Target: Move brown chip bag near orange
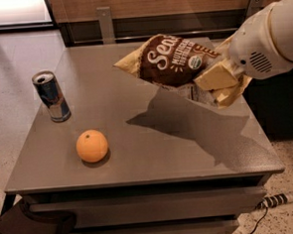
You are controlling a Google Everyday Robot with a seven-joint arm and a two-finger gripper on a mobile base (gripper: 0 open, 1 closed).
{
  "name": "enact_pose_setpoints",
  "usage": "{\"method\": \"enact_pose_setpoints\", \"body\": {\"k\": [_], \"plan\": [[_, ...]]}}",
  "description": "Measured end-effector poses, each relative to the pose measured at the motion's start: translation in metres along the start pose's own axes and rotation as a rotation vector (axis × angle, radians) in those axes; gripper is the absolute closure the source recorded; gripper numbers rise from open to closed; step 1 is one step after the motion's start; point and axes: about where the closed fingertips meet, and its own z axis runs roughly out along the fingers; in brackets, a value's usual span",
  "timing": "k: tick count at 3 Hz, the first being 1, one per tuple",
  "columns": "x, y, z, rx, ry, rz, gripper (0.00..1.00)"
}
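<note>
Nearest the onlooker is the front edge of the grey worktop [139, 159], with a white power strip [283, 198] on the floor at its near right corner. The orange [92, 145] sits on the near left part of the worktop, by itself. A little farther back and to the left stands a blue-silver can [51, 96], upright and well apart from the fruit. A broad shadow [186, 121] lies across the middle and right of the worktop, which shows that the load above it is off the surface.

Farther back, over the far right part of the worktop, the brown chip bag [175, 60] hangs in the air. It is tilted, with its pale yellow left end pointing toward the centre. The gripper [212, 87] is at the bag's right end, and its yellowish fingers [216, 76] are closed on the crinkled material there. The white arm [266, 37] reaches in from the right.

The step in hand appears to be transport: the bag is grasped and lifted but well apart from the orange. The next move calls for carrying it toward the near left and lowering it onto bare worktop just beside the fruit. It should neither nudge the orange, which would roll, nor clip the can.
</note>
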Motion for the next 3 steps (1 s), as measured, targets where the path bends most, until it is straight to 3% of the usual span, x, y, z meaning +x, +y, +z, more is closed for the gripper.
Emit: {"method": "enact_pose_setpoints", "body": {"k": [1,2,3], "plan": [[-0.007,0.030,0.017,-0.046,0.008,-0.028,1.00],[-0.011,0.045,0.032,-0.091,0.007,-0.044,1.00],[-0.013,0.046,0.030,-0.086,0.006,-0.049,0.74]]}}
